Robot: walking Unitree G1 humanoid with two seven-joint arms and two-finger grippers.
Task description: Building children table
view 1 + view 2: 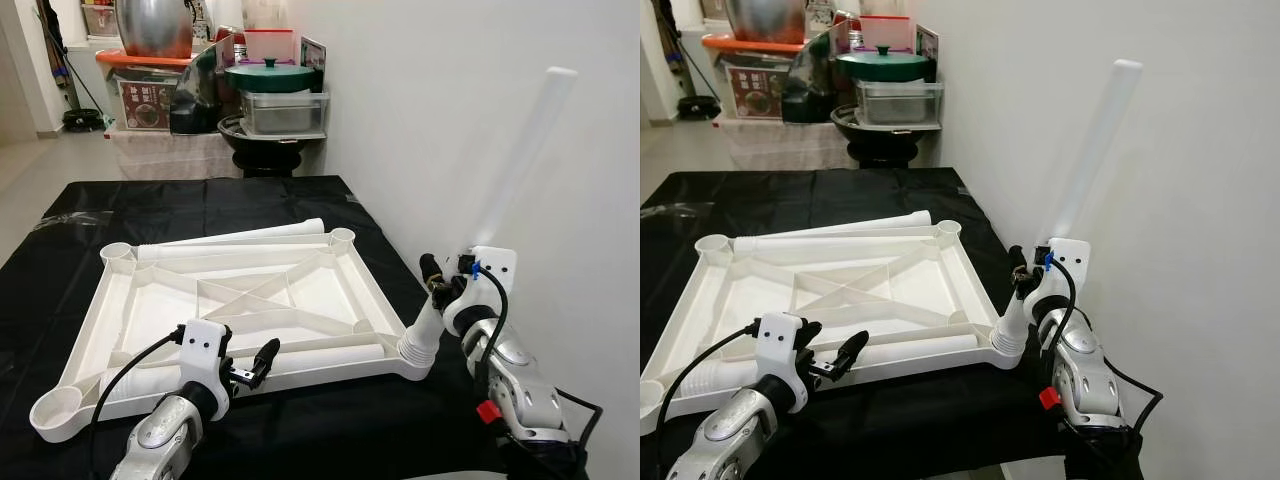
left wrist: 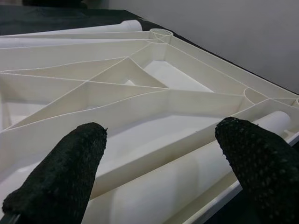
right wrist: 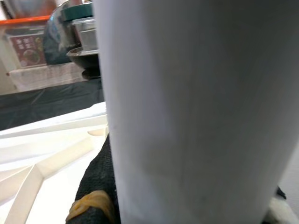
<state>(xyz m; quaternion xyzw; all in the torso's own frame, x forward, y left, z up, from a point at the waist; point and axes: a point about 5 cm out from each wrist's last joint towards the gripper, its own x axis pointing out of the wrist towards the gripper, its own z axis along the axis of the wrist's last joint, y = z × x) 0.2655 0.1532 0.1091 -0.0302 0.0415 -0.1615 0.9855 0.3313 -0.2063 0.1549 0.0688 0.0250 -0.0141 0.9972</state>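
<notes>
The right gripper (image 1: 447,290), clamped on the leg (image 1: 500,190), holds it tilted over the top's (image 1: 250,295) near right corner socket (image 1: 415,352); the left gripper (image 1: 250,368) hovers open.

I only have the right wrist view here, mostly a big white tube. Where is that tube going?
Observer: The long white plastic table leg stands in the near right corner socket of the upturned white plastic tabletop, leaning to the right.
Operator: Who holds it?
Observer: The right gripper is closed on its lower part.
Operator: And the left arm?
Observer: The left gripper is open, over the tabletop's near edge.
Operator: Other legs?
Observer: A second white leg lies on the black cloth behind the tabletop.
</notes>
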